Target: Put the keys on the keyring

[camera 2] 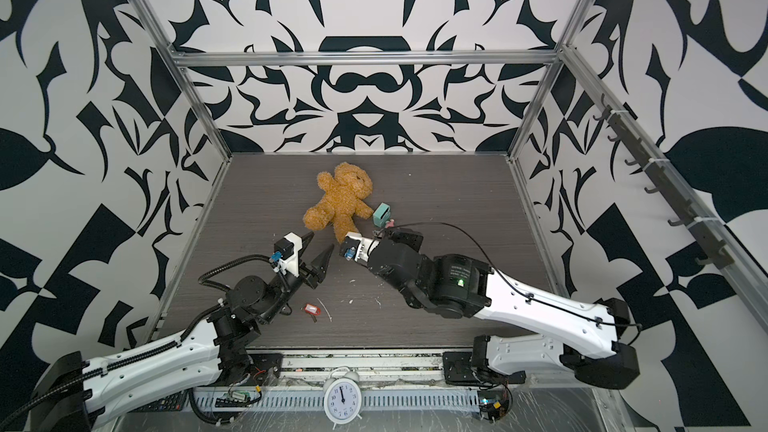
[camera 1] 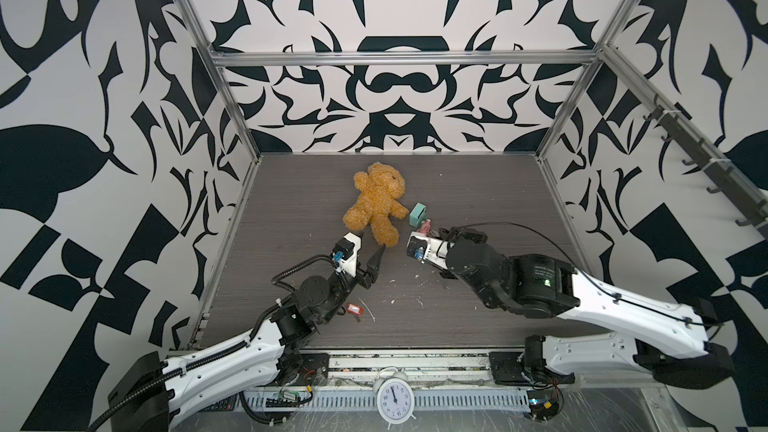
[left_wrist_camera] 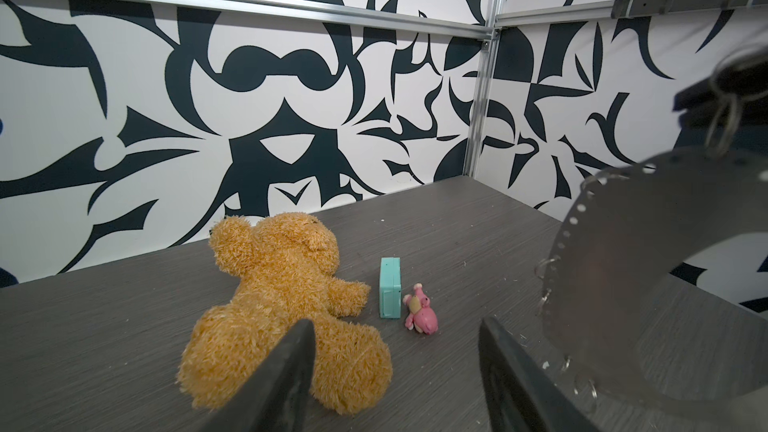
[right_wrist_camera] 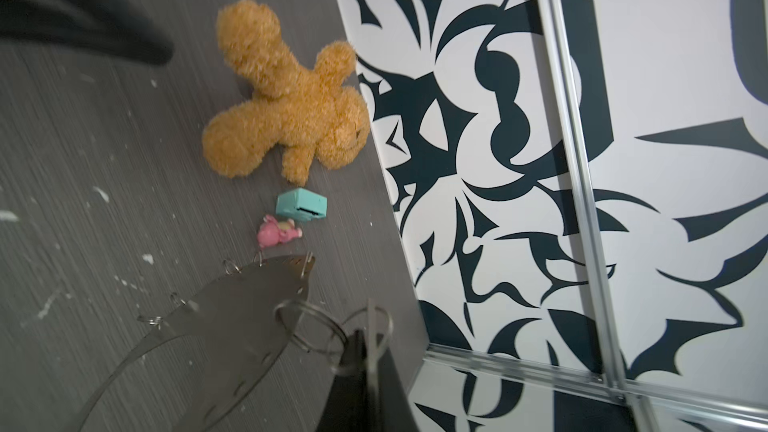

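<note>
- 1 red key tag [camera 1: 354,308] with a white label window lies flat, well apart from the teddy bear [camera 1: 378,207], on its near side.
- Silver keyring [right_wrist_camera: 309,326] on a grey, dotted-edge strap [right_wrist_camera: 232,326] hangs raised and curved, near the bear's legs, to their right.

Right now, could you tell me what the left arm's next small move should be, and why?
Probably draw the left gripper back and down to the red tag: its jaws stand open and empty by the teddy bear, the tag lies untouched behind it, and the right gripper holds the keyring strap.

The keyring strap [left_wrist_camera: 623,284] is blurred and cut off in both wrist views.
</note>
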{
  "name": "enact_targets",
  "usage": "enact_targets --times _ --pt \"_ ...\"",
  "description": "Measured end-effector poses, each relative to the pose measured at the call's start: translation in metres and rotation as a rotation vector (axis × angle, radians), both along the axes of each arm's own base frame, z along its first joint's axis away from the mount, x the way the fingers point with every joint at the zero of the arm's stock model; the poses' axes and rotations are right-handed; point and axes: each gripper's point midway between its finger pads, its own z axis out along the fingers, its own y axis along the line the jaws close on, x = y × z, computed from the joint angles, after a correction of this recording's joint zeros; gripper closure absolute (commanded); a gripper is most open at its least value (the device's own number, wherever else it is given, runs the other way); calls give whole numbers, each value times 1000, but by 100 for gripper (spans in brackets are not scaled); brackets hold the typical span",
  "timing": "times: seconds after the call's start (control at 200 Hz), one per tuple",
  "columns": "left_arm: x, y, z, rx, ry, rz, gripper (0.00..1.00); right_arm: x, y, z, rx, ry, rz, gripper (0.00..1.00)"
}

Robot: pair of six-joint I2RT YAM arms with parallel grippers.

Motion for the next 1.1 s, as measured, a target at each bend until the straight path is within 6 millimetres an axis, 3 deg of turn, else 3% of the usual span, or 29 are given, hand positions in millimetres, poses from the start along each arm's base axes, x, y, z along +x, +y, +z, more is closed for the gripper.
enact_targets --times 0.165,0.335,0.59,0.94,1.1 --pt "1 6 -4 0 3 28 34 11 -6 -11 -275 -70 -1 100" --pt "1 13 -2 -14 0 51 33 21 -10 0 -473 -178 11 100" --pt "4 19 -2 -18 3 87 33 30 -4 17 -643 -297 43 100" --pt "2 32 8 -60 -19 120 32 36 4 18 -849 -367 106 100" --pt "2 33 4 -47 -11 125 31 37 1 6 -900 -370 113 100"
